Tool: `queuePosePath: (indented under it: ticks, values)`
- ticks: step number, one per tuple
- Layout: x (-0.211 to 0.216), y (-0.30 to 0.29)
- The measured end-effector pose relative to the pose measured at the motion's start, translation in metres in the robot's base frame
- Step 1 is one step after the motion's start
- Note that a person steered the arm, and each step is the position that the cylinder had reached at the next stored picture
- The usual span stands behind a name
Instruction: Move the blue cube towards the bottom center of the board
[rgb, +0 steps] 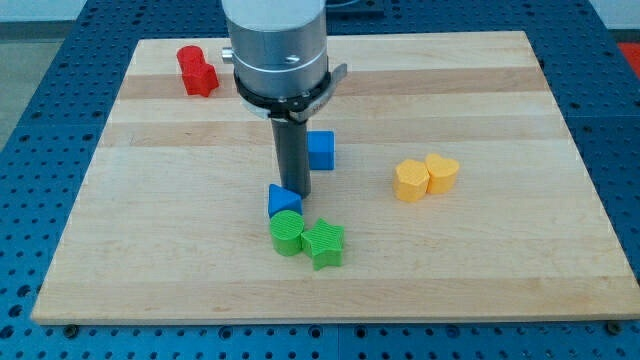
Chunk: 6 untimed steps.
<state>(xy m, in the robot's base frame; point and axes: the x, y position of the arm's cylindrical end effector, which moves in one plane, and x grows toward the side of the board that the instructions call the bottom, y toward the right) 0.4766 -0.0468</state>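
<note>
Rod tip (294, 192), ours, carries no claw to report; it rests just beside the blue cube (320, 150), on its near-left, touching a blue triangle (283, 200) nearer us.

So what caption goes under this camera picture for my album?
My tip sits between the blue cube and a blue triangle.
</note>
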Motion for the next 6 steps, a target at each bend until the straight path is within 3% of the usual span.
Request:
queuePosePath:
  ticks: [6]
  values:
    - [-0.135,-0.001]
